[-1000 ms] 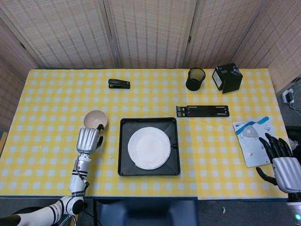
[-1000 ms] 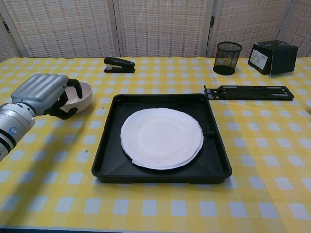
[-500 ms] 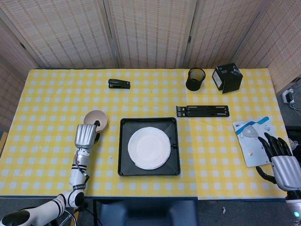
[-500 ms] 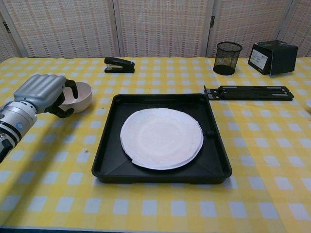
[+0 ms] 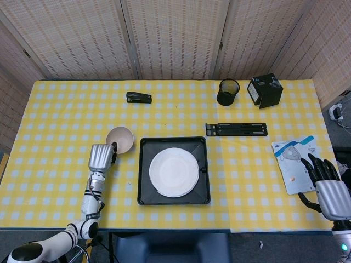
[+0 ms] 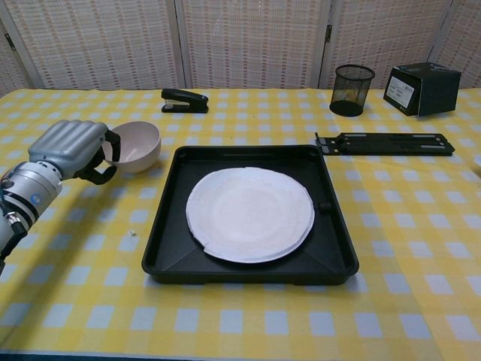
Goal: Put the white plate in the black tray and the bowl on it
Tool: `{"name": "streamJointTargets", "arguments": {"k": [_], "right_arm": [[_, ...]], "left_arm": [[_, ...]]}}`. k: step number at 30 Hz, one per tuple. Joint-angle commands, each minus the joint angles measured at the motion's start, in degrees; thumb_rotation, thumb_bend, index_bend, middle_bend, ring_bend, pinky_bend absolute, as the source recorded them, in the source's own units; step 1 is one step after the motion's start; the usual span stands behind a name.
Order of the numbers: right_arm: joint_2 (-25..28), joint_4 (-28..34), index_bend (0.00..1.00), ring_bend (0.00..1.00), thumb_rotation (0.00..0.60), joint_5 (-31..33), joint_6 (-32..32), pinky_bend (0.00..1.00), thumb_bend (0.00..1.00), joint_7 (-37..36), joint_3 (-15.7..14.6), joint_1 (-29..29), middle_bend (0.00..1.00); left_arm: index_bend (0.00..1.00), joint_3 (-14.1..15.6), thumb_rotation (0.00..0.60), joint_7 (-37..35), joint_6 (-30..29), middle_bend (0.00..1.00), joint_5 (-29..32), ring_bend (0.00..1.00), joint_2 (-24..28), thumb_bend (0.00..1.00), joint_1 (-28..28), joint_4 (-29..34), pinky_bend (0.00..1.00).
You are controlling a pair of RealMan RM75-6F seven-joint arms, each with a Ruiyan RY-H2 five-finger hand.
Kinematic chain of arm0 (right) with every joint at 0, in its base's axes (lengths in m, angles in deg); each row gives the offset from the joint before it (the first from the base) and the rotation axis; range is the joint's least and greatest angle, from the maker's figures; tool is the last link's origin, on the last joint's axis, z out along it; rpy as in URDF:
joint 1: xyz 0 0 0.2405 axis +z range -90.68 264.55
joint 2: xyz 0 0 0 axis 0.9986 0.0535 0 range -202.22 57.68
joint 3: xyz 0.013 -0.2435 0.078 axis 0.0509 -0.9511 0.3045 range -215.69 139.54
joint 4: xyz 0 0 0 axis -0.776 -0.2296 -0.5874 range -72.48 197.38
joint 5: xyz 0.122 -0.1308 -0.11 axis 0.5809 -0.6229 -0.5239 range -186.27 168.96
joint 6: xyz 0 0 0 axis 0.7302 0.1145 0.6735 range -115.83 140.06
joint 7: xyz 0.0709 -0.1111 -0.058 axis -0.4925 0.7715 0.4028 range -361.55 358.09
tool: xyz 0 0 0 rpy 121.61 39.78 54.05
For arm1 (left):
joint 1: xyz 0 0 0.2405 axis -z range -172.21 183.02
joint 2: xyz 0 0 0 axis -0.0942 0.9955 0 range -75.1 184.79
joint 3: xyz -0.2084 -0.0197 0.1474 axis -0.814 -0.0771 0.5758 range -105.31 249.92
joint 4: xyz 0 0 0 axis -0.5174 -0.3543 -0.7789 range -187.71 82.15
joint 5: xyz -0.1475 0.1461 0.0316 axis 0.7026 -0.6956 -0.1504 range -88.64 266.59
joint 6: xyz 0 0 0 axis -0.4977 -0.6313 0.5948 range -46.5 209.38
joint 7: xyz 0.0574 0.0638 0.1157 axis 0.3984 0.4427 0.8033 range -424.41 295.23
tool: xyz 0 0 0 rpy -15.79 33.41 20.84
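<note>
**Q:** Holding what, and where, is the left hand (image 6: 71, 147)?

**A:** It grips the small beige bowl (image 6: 134, 146) by its near rim, fingers curled over the edge. The bowl sits tilted just left of the square black plastic tray (image 6: 252, 267), near the tray's far-left corner; whether it touches the yellow-and-white checked tablecloth (image 6: 406, 218) cannot be told.

**Q:** Where is the plate?

**A:** The round white plate (image 6: 249, 213) lies flat inside the tray, roughly centred. Its near-left edge shows a small notch.

**Q:** And the right hand (image 5: 324, 185)?

**A:** Seen only in the head view, it sits at the table's near-right edge with dark fingers apart, holding nothing. It is just beside a flat white-and-blue packet (image 5: 295, 155).

**Q:** What else stands on the table?

**A:** A black stapler (image 6: 184, 99) lies at the far side, left of centre. A black mesh pen cup (image 6: 352, 89) and a black cardboard box (image 6: 421, 87) stand at the far right. A long black slotted bar (image 6: 385, 143) lies between them and the tray.
</note>
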Motion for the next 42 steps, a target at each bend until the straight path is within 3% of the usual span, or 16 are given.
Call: {"name": "streamJointTargets", "arguments": {"k": [1, 7, 14, 20, 24, 32, 42], "right_arm": [[0.0, 0.0, 0.00, 0.00, 0.600, 0.0, 0.1, 0.00, 0.31, -0.1, 0.0, 0.0, 0.00], [0.0, 0.2, 0.00, 0.00, 0.600, -0.8, 0.2, 0.00, 0.31, -0.1, -0.4, -0.1, 0.00], [0.2, 0.6, 0.00, 0.00, 0.600, -2.7, 1.1, 0.00, 0.31, -0.2, -1.2, -0.4, 0.00], [0.8, 0.8, 0.00, 0.00, 0.600, -3.8, 2.0, 0.00, 0.31, -1.4, -1.6, -0.8, 0.00], [1.1, 0.7, 0.00, 0.00, 0.600, -4.4, 2.6, 0.00, 0.31, -2.3, -1.8, -1.0, 0.00], [1.8, 0.6, 0.00, 0.00, 0.600, -5.4, 3.3, 0.00, 0.31, -4.1, -2.3, -1.4, 0.00], [2.4, 0.2, 0.00, 0.00, 0.600, -5.4, 3.3, 0.00, 0.31, -5.4, -2.5, -1.5, 0.00]], "left_arm": [[0.69, 0.6, 0.600, -0.9, -0.7, 1.00, -0.7, 1.00, 0.1, 0.66, -0.2, 0.5, 1.00], [0.69, 1.6, 0.600, -0.4, -4.6, 1.00, -2.4, 1.00, 2.4, 0.67, -1.7, 6.5, 1.00], [0.69, 3.9, 0.600, 4.8, -9.2, 1.00, -5.6, 1.00, 6.5, 0.67, -3.4, 19.6, 1.00], [0.69, 5.8, 0.600, 12.1, -8.9, 1.00, -6.3, 1.00, 7.0, 0.67, -3.5, 30.3, 1.00], [0.69, 7.4, 0.600, 15.7, -8.5, 1.00, -7.6, 1.00, 5.8, 0.67, -3.0, 34.1, 1.00], [0.69, 8.0, 0.600, 19.8, -6.7, 1.00, -8.5, 1.00, 1.4, 0.67, -1.4, 35.8, 1.00], [0.69, 6.7, 0.600, 20.1, -4.8, 1.00, -7.8, 1.00, -3.4, 0.67, 0.1, 30.3, 1.00]]}}
